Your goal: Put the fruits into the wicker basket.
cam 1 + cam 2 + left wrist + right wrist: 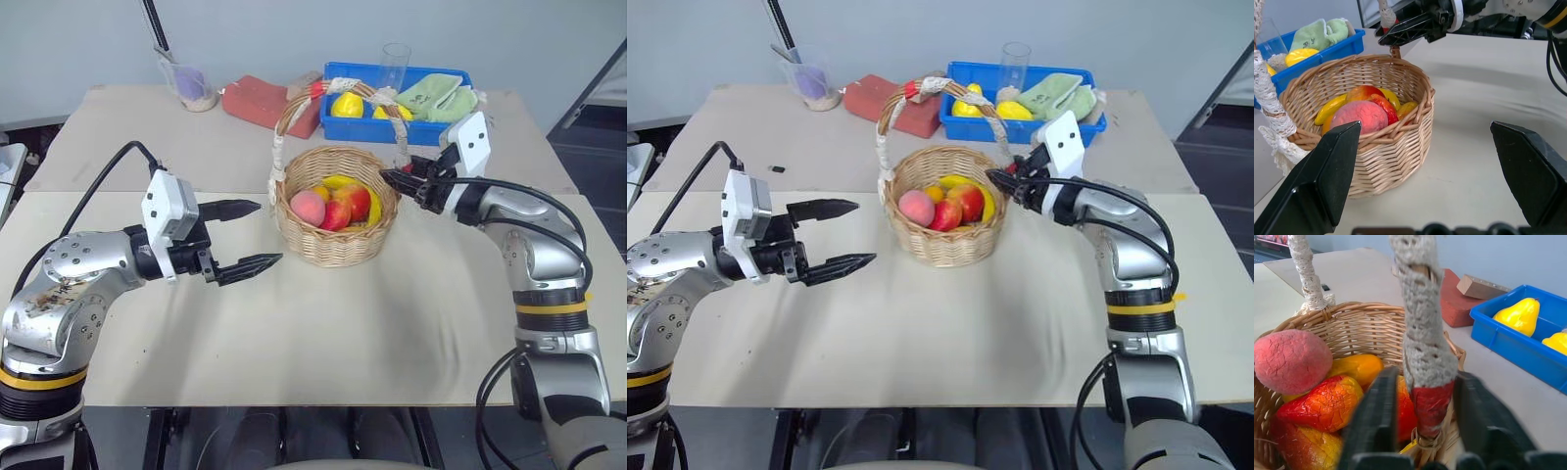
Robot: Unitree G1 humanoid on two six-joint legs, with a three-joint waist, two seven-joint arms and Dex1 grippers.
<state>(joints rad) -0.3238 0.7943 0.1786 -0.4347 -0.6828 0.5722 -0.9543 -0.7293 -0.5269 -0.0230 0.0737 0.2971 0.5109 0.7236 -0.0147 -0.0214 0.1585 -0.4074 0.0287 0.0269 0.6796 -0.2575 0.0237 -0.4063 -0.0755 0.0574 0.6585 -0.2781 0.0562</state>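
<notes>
Because both fruits already lie inside, the job: looks just about done, and the step in hand seems to be a hold on the handle.
Where the fruits are: the round pink toy peach (307, 208) and the red-orange-yellow pointed toy mango (1322, 404) sit in the round tan woven wicker basket (333, 245), touching each other, with some yellow toy fruit under them.
Where the wicker basket is: in the middle of the pale table (294, 333), between the two arms, with the blue plastic tray (431, 129) behind it.
Right gripper (387, 177): its two black fingers hug the red-taped foot of the tall white-wrapped handle (279, 147), one on each side, squeezed onto it.
Left gripper (266, 233): spread wide and holding nothing, just beside the basket wall, not touching.
How to do it well: keep the squeeze low on the handle's foot, move slowly and straight, and keep the basket flat so no fruit rolls out.
Which way the basket points: it stands upright, mouth up; it is round, so no side is longer.
Handle line: the arch runs from side to side over the fruit.
Mango's long line: it lies on its side; I cannot tell where its tip points.
</notes>
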